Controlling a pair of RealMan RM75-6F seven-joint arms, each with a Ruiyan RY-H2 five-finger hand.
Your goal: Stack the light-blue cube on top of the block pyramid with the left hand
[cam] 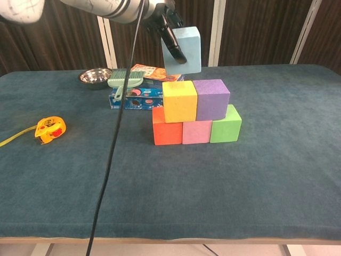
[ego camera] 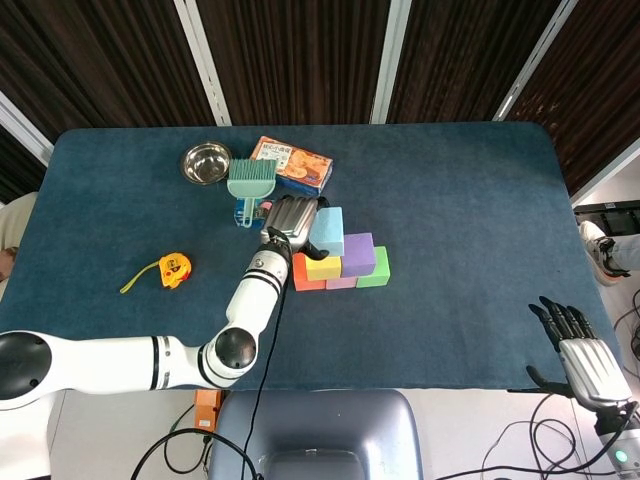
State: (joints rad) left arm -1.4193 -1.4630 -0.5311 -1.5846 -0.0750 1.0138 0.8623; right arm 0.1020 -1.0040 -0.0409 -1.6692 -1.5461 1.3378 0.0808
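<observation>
Dark wood panelling is seen behind a blue-covered table (cam: pixel 277 176), on which the block pyramid (cam: pixel 195 111) stands as a red, pink and green row topped by a yellow and a purple block. The light-blue cube (cam: pixel 184 49) is gripped in the left hand (ego camera: pixel 291 220) and carried above and slightly behind the yellow block, apart from it, while the right hand (ego camera: pixel 582 352) is held with fingers spread and nothing in it near the table's front corner. If the cube is released off-centre or tilted, it could be tipped off the top, and the upper blocks could be shoved out of line by the fingers.
</observation>
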